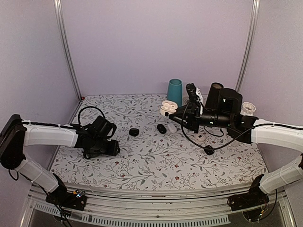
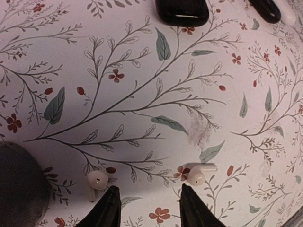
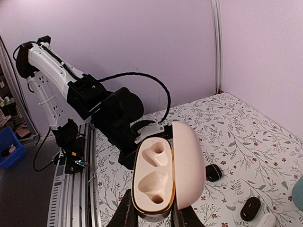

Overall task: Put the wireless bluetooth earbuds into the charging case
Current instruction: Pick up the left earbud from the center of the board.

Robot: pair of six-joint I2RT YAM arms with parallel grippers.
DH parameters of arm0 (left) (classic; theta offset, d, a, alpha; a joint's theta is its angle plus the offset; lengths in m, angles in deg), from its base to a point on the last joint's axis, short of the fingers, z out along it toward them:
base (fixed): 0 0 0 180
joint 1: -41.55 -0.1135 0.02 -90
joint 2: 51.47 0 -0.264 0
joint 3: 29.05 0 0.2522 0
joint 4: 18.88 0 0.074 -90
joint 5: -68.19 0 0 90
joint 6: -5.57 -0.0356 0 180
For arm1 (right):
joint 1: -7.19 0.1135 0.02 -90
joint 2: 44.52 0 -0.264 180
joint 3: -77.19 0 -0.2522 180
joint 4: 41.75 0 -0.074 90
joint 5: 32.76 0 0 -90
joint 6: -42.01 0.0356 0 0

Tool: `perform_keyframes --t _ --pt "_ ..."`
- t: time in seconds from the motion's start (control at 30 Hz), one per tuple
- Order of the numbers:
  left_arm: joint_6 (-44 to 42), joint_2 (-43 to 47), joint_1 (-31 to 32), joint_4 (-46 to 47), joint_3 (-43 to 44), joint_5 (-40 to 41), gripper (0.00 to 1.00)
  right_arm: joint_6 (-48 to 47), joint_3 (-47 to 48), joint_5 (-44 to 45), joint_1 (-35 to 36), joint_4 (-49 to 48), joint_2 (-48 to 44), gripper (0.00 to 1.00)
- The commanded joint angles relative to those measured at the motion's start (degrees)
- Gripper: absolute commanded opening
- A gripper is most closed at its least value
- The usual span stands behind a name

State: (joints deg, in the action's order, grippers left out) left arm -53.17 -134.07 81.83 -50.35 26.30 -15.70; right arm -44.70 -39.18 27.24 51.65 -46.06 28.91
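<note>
Gripping the charging case (image 3: 161,175) from both sides, the right pincer (image 3: 152,211) holds it up off the surface (image 2: 142,71). The case's lid is swung open to the right in the right wrist view. Its two round sockets face that camera, and both are bare. The case is white with a thin golden edge around the open half.

The left pincer (image 2: 149,208) hangs low over the flowered surface with its dark fingers spread apart and nothing between them. Two white earbuds lie on the surface just ahead of it. One earbud (image 2: 97,180) sits just outside the left fingertip, its stem pointing back toward the camera. The other earbud (image 2: 197,174) lies just beyond the right fingertip, stem turned to the right; I cannot tell whether that tip touches it.

Farther out, at the top of the left wrist view, a small black case (image 2: 182,10) rests on the surface. A second black case (image 2: 267,9) lies near it with a white piece beside it. From above, a teal cup (image 1: 174,91) stands at the back of the surface, well apart from the earbuds.
</note>
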Motion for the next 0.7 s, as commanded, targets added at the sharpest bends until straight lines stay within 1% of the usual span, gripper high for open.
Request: perform_keyframes --t 0.0,0.1,0.23,0.67 --pt "-2.6 -1.7 -2.1 -1.0 -0.4 1.7 0.44 0.7 -1.1 1.3 -0.3 -1.4 -2.3 0.02" --pt "-3.4 -2.5 -2.9 -1.3 -0.4 1.9 0.44 0.7 -1.4 1.6 -0.3 -1.4 -2.7 0.02" --pt "-4.1 -2.9 -4.0 -1.3 -0.9 2.1 0.41 0.7 -1.6 1.9 -0.3 -1.4 -2.9 0.02" --pt "-6.8 -4.8 -7.0 -0.5 -1.7 -0.4 0.42 0.8 -2.5 2.2 -0.3 -1.4 -3.7 0.02"
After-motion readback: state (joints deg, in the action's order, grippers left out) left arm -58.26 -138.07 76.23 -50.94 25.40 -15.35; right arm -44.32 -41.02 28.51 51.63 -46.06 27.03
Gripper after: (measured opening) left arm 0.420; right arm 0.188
